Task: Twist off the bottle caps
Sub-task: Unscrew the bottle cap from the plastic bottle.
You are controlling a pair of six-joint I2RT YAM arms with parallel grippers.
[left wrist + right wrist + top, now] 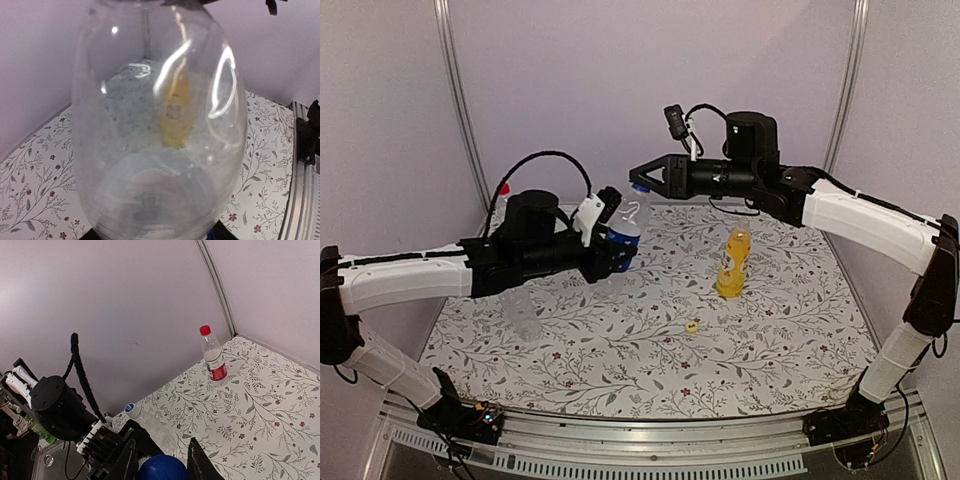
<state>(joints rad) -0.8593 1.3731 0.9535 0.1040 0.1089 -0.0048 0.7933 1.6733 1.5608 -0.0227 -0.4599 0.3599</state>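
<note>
My left gripper (610,243) is shut on the clear bottle with the blue label (627,224) and holds it upright above the table. This bottle fills the left wrist view (155,125), hiding the fingers. My right gripper (642,180) comes in from the right, level with the bottle's top. In the right wrist view its fingers (128,460) stand tight against both sides of the blue cap (163,469). The yellow-liquid bottle (732,262) stands capless at mid-right. The red-white label bottle (214,359) stands by the back wall. The plain clear bottle (525,312) stands under my left arm.
A small yellow cap (691,326) lies on the floral tablecloth (620,370) in front of the yellow bottle. Purple walls close in the back and both sides. A metal rail (640,440) runs along the near edge.
</note>
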